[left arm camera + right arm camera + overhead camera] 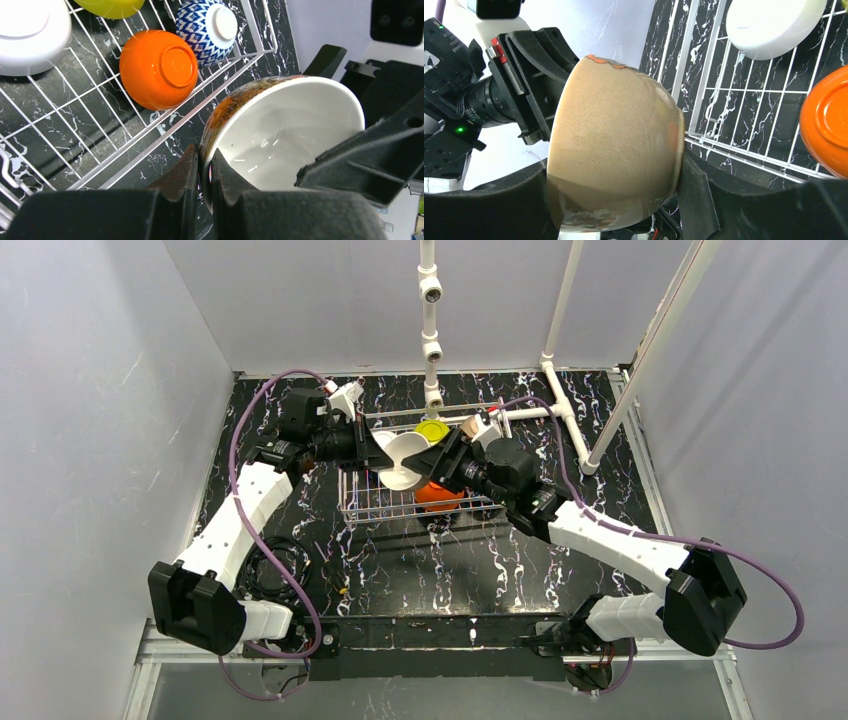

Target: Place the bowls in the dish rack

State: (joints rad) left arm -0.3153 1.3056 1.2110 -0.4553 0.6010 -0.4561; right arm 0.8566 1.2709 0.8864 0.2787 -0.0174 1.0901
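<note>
Above the left part of the dish rack (pixel 385 508), clear of its wires: the beige-brown bowl (pixel 400 462), tipped on its side, white inside turned toward the left arm. Pinched at the rim by the left claw (pixel 204 162), fingers almost together, one inside the bowl and one outside. Not yet gripped by the right claw (pixel 616 165), spread wide, one finger across the mouth and the other against the base. Down in the rack, upside down with foot rings showing: an orange bowl (pixel 157 67), a blue-and-white bowl (pixel 205 30) just beside it, a white bowl (pixel 30 35). Near the far end, a yellow-green bowl (pixel 110 6). Underneath, a black marbled desk (pixel 420 570).
</note>
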